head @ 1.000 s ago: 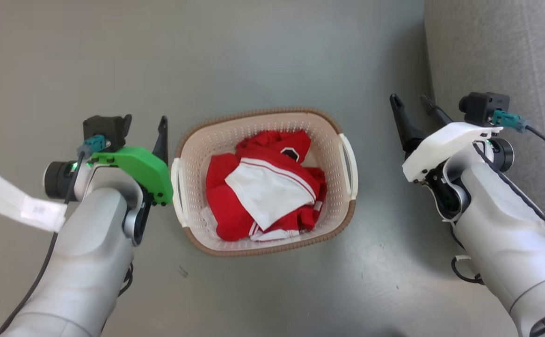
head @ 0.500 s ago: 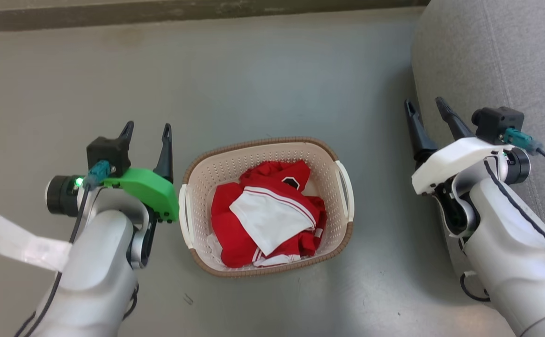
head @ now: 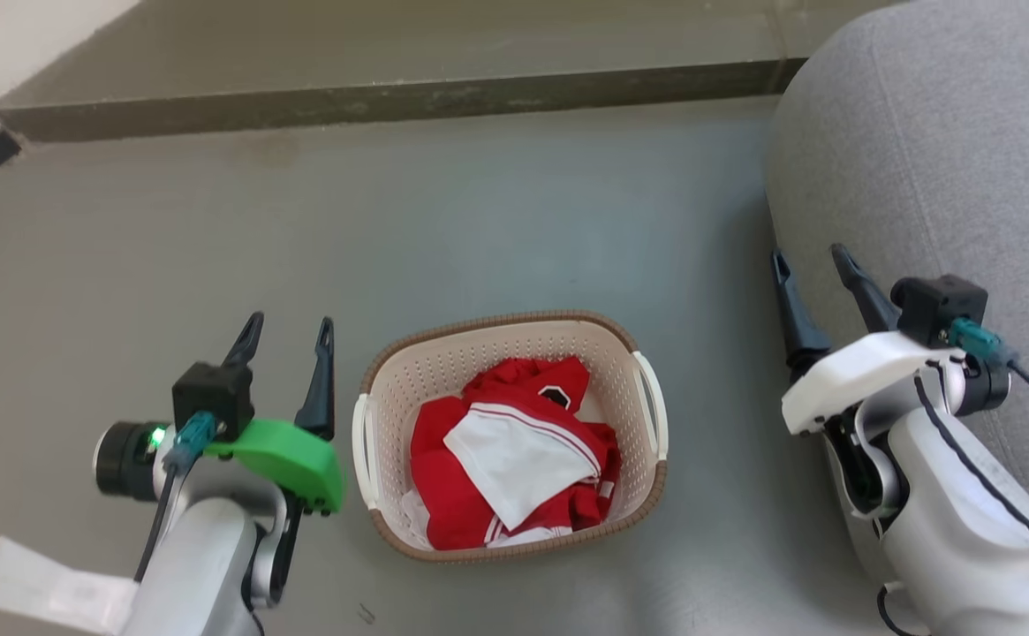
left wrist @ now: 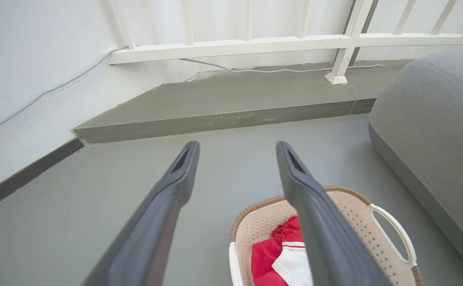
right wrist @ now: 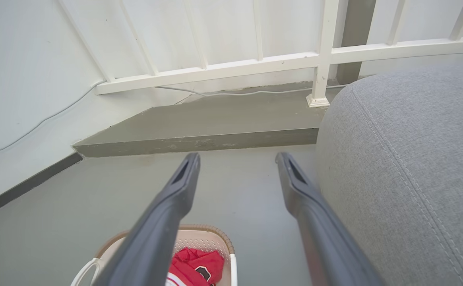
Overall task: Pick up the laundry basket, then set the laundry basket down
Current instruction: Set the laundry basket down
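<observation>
The laundry basket (head: 417, 375) sits on the floor (head: 523, 203) between the left pincer (head: 291, 320) and right pincer (head: 807, 253). Both are spread and empty, so the lift looks either pending or finished.

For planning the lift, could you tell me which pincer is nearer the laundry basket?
The left pincer, on the green mount, beside the laundry basket; the right pincer, on the white mount, stands off by the grey cushion.

both wrist views cut the laundry basket (left wrist: 356, 216) off at the bottom edge; clothes (head: 443, 481) hide its floor.
</observation>
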Robot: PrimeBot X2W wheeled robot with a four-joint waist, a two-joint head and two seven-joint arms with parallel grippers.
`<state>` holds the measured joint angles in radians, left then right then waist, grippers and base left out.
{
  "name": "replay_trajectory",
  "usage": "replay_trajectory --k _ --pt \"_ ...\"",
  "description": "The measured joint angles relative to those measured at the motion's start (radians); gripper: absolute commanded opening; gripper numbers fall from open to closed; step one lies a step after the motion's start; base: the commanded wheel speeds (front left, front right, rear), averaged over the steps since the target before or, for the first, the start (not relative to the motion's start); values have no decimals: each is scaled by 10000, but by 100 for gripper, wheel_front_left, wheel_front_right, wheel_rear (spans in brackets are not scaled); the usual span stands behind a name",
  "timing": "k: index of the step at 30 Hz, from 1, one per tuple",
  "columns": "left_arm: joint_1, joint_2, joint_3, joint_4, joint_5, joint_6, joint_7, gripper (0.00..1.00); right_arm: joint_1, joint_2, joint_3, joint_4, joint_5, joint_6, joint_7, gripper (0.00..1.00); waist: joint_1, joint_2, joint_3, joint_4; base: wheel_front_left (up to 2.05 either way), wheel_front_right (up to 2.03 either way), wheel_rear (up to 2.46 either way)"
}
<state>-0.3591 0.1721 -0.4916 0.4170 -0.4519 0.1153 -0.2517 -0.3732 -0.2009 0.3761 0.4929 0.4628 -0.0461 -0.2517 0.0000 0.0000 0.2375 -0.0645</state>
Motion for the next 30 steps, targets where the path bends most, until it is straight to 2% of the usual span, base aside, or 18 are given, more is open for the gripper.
replay_trajectory --k 9,25,30 --pt "1275 35 219 -748 393 12 0 100 914 -6 -144 -702 -418 -165 -2 100 0 0 -566 -18 0 0 0" --pt "3229 -44 1335 -1691 1133 82 0 100 2146 86 -125 -1438 -871 -265 -2 100 0 0 -1513 204 0 0 0" --pt "3574 -219 1467 -2034 1298 82 0 100 2408 109 -148 -1645 -955 -355 -2 100 0 0 -1711 223 0 0 0"
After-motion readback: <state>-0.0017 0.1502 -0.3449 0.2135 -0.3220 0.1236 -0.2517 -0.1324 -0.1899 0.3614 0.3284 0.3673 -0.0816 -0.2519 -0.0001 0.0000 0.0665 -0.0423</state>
